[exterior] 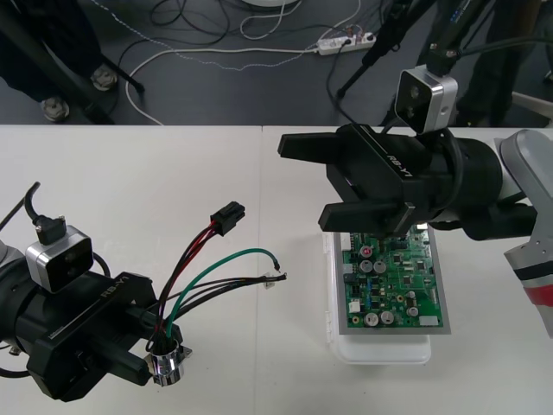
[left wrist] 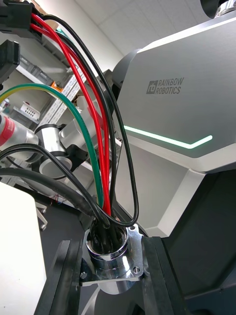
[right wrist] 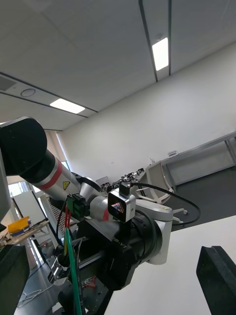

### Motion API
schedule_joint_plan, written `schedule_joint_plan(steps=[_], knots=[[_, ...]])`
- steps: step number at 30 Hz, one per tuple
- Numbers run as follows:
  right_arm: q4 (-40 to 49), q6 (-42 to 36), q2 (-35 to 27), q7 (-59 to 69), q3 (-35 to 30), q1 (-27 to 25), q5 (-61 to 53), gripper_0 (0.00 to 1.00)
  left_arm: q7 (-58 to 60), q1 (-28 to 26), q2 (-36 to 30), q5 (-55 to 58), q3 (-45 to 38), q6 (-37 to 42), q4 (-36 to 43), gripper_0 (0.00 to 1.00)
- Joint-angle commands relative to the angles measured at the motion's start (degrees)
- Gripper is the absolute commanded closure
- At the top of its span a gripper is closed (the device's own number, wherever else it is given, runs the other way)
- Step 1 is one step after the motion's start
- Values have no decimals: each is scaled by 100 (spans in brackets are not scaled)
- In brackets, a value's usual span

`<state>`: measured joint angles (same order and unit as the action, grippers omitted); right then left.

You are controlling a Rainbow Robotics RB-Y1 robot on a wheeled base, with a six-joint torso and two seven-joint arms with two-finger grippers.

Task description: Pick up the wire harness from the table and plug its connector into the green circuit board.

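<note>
The left tool point(exterior: 149, 363) is clamped on the metal socket point(left wrist: 112, 252) of the wire harness point(exterior: 192, 258), well left of the green circuit board point(exterior: 393, 290), so the pick-up looks done. The black plug point(exterior: 227, 217) sits free to the board's left, not inserted. The right tool point(exterior: 304, 181) gapes wide over the board's far-left corner, so plugging remains.

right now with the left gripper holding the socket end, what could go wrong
The left gripper is shut on the metal socket, so the black plug at the other end is unheld and may be hard to aim at the green circuit board. The open right gripper hovers over the board's far end and could knock it. The loose green wire might snag.
</note>
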<state>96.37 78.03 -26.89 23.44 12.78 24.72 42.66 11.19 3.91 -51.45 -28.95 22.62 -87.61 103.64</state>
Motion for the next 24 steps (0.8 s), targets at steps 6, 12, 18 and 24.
schedule_joint_plan(steps=[6, 12, 18, 24], knots=[[225, -112, 254, 327, 374, 244, 14, 0, 305, 172, -164, 117, 94, -239, 183, 100], [348, -121, 307, 371, 567, 253, -4, 4, 305, 172, -164, 117, 102, -239, 183, 100], [418, -112, 325, 406, 673, 323, -4, 6, 305, 172, -164, 126, 102, -239, 183, 100], [409, -156, 377, 442, 682, 429, -4, 6, 305, 172, -164, 135, 102, -239, 183, 100]])
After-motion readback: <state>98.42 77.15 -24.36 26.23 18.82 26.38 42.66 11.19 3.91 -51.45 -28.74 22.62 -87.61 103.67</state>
